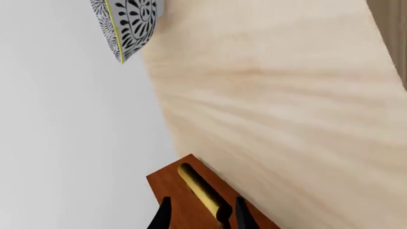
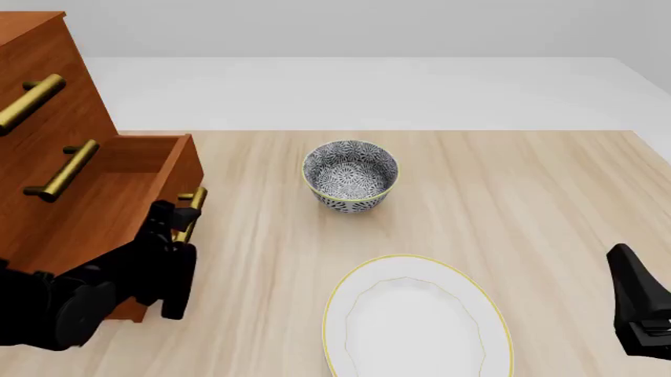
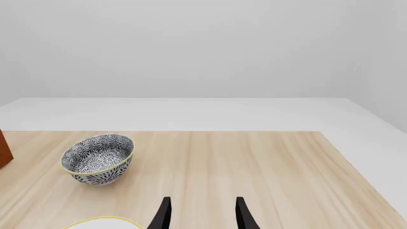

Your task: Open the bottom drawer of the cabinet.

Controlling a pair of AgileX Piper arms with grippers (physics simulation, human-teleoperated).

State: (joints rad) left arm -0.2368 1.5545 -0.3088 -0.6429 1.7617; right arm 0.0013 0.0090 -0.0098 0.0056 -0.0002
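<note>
Cabinet [image 2: 47,102] far left; bottom drawer [image 2: 115,196] pulled out. Left gripper [image 1: 199,214] spread astride brass handle [image 1: 202,191], seen clearly only from wrist. Patterned bowl [image 2: 350,175], white plate [image 2: 417,318] on pale wood table [image 2: 545,204]. Right gripper [image 3: 199,213] spread, empty.

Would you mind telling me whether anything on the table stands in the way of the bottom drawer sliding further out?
Nothing visible does. The bottom drawer is already partly out, with the left gripper at its brass handle. The table ahead of the drawer front is bare; the patterned bowl and white plate lie apart, further right.
</note>
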